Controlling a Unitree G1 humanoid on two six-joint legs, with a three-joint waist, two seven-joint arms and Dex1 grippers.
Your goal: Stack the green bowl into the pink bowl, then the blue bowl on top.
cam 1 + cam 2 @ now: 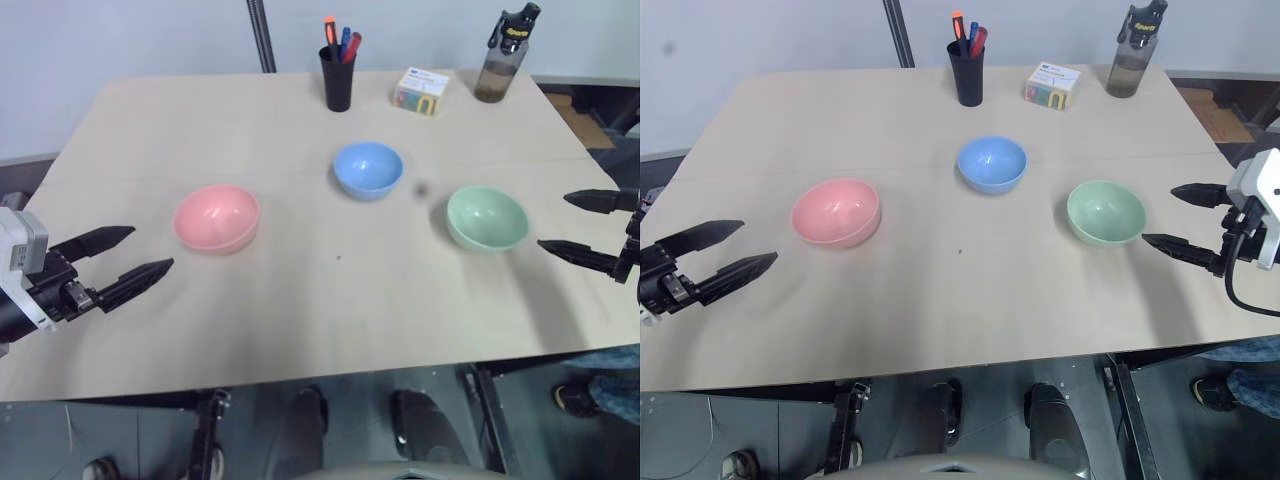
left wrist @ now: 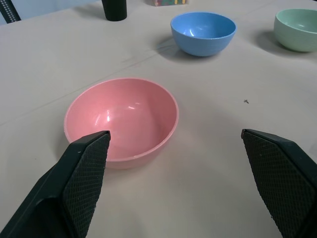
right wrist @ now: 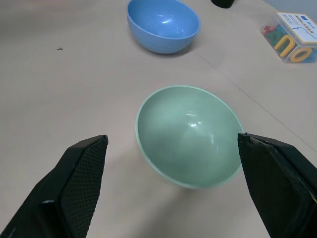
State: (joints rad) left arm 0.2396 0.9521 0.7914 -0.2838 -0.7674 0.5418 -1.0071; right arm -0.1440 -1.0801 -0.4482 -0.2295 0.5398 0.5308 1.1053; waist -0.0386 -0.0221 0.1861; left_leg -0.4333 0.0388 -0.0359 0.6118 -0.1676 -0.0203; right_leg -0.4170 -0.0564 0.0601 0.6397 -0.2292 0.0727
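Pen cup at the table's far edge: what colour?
Black pen cup, clearest in the left eye view.

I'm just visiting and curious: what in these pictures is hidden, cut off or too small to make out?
- Box: label print too small to read in the eye views; cut by the frame edge in the right wrist view.
- Pen cup: its inside is hidden by its own wall, so the pens' lower ends are unseen.
- Bottle: contents unclear through dark plastic.
- Small dark speck on the table: too small to identify.
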